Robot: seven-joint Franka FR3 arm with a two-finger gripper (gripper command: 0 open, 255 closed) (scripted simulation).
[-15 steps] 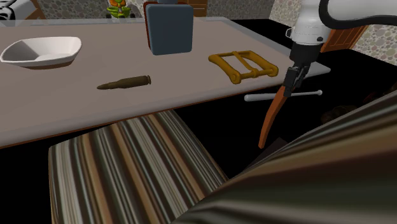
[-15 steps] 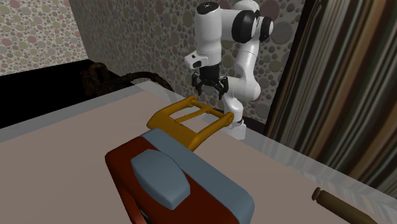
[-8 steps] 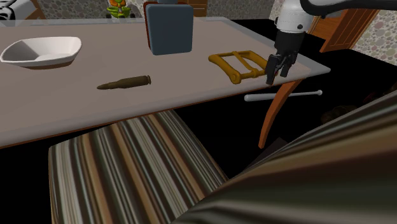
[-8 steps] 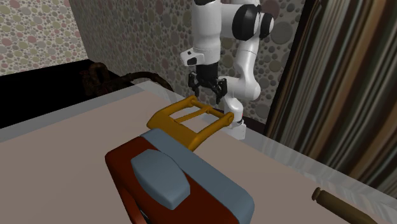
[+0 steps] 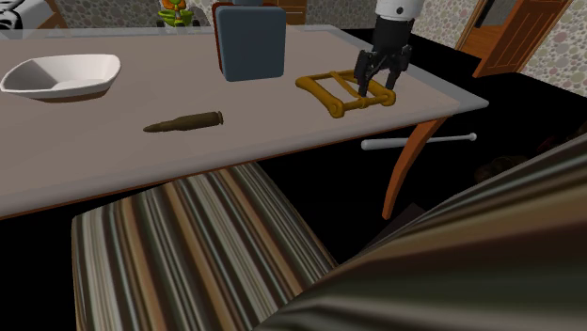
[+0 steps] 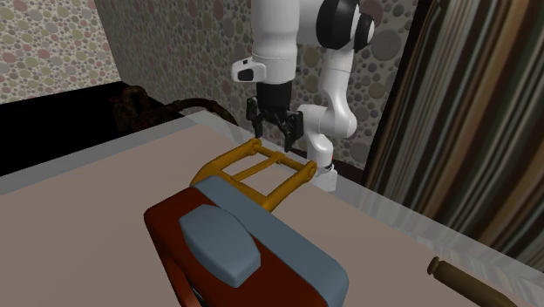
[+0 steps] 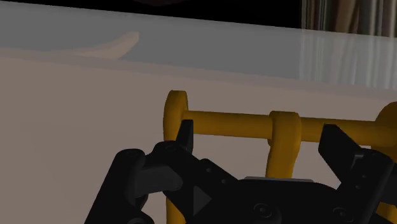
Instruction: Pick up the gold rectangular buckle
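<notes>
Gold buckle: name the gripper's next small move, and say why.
Probably ease the gripper straight down a little. Its fingers stand open on either side of one bar of the buckle, not touching it, and in the second exterior view the tips seem just above the buckle, lying flat on the table. Closing now might miss.

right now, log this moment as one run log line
phase: reach | buckle: flat on table, not gripped | gripper: open, low over its crossbar | next: likely close and lift
</notes>
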